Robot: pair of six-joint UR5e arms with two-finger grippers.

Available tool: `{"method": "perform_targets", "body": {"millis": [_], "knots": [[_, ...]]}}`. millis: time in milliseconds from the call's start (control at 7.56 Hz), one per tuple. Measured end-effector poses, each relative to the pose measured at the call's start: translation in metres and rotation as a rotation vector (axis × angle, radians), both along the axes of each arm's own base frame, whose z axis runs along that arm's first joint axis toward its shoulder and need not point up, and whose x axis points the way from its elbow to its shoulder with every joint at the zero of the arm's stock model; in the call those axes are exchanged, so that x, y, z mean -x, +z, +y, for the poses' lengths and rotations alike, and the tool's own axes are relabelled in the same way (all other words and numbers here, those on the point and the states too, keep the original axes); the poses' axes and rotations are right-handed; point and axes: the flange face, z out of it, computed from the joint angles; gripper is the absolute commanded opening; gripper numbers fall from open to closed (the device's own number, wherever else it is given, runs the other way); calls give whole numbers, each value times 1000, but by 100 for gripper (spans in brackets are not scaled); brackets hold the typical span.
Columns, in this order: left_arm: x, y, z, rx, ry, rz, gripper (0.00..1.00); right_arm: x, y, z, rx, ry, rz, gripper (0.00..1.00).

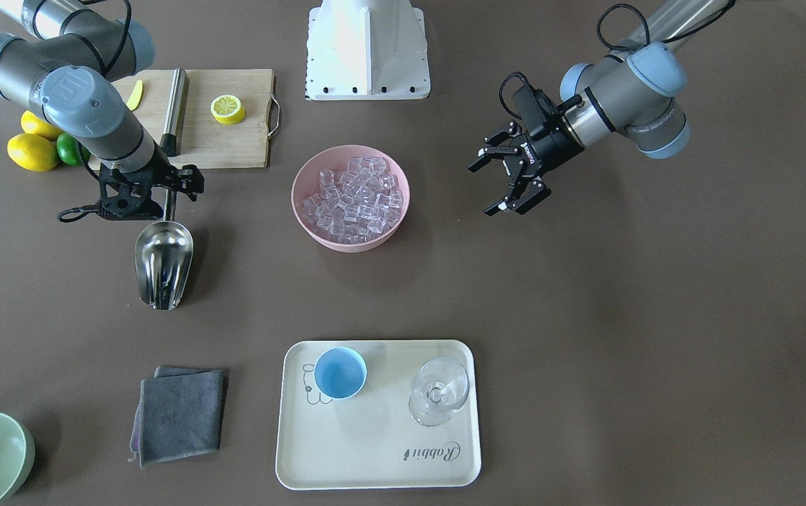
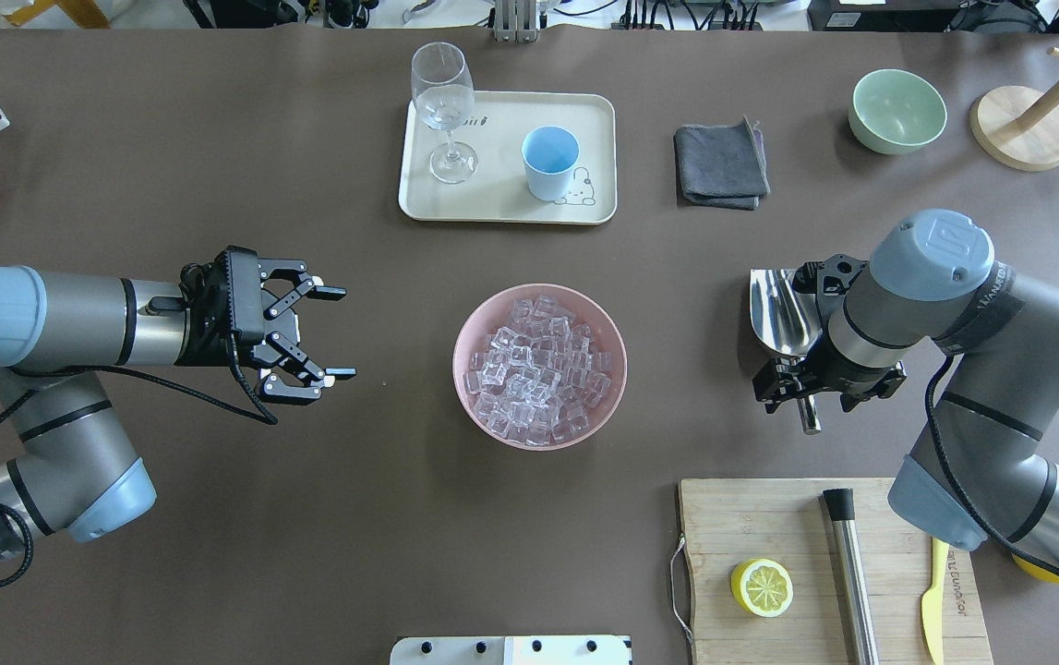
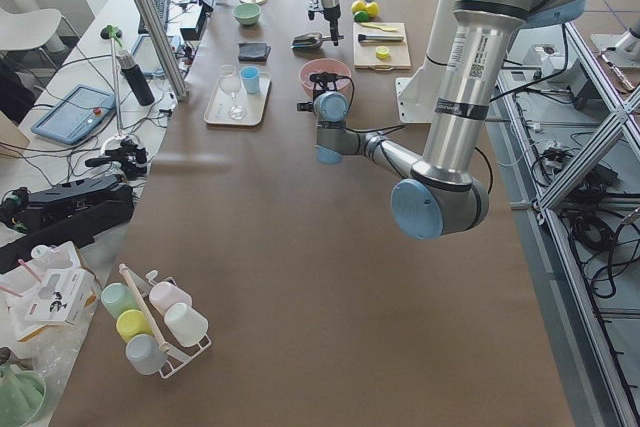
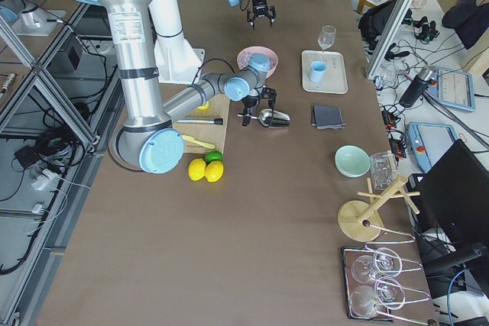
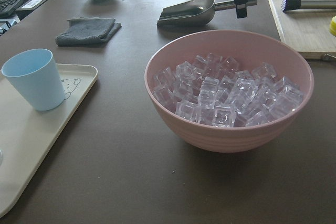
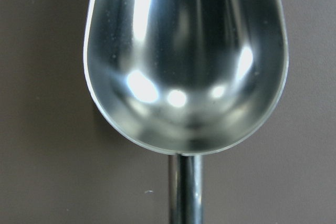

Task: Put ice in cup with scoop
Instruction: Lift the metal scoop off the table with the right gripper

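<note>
The steel scoop [image 1: 162, 263] [image 2: 778, 309] lies empty on the table on my right side, its trough filling the right wrist view [image 6: 184, 61]. My right gripper [image 1: 157, 197] [image 2: 808, 392] points down over the thin handle, open, with a finger on each side of the rod. The ice [image 2: 536, 369] [image 5: 226, 95] fills the pink bowl [image 2: 469, 323] at the table's centre. The light-blue cup [image 2: 549, 162] [image 5: 34, 78] stands empty on the cream tray [image 2: 598, 120]. My left gripper [image 2: 349, 333] [image 1: 483, 188] hovers open and empty left of the bowl.
A clear stemmed glass [image 2: 442, 92] shares the tray. Beyond the scoop lie a grey cloth [image 2: 721, 166] and a pale green bowl [image 2: 896, 111]. A cutting board [image 2: 723, 517] near my right holds a lemon half, a steel cylinder and a yellow knife. Lemons and a lime [image 1: 68, 152] sit beside it.
</note>
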Motion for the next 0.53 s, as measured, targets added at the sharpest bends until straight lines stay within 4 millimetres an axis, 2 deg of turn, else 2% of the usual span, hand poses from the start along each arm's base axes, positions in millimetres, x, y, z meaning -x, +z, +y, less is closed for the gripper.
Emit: {"method": "perform_targets", "body": {"millis": [529], "knots": [[-1,1,-4,5,-8,-3,98,4,6,2,4,-6,5,80]]}}
